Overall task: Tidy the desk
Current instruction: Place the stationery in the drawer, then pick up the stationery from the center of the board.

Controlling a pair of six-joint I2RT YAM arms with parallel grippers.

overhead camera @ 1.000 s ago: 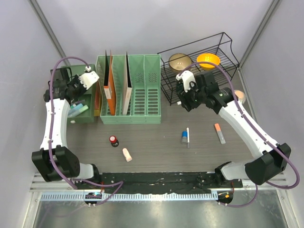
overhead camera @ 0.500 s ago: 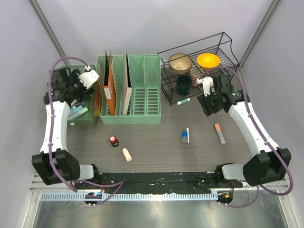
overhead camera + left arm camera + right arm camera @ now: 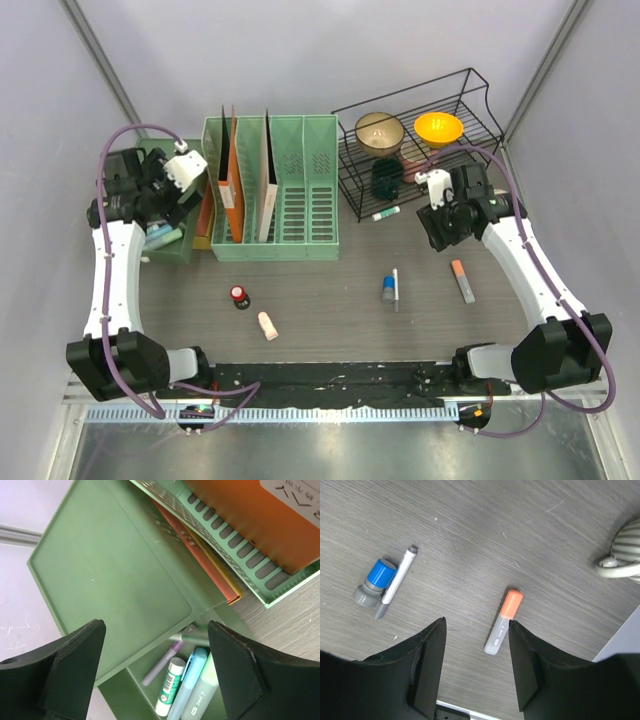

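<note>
Overhead view of the desk, a dark wood-grain top that fills the middle of the frame, with a black rail along its edge at 6 o'clock.

At 10 o'clock the left gripper hangs over a green desk tray, its claw spread wide and holding nothing. In the tray's lower compartment lie a white glue stick, a light blue highlighter and other pens.

A green file rack holding an orange folder stands at 11 o'clock, just beside the tray.

At 1 o'clock a black wire basket holds a beige bowl and an orange bowl.

At 3 o'clock the right gripper hovers above the desk with its claw spread and empty. An orange-capped marker lies flat on the wood below it.

Near the centre, a blue-capped stamp rests touching a grey pen.
</note>
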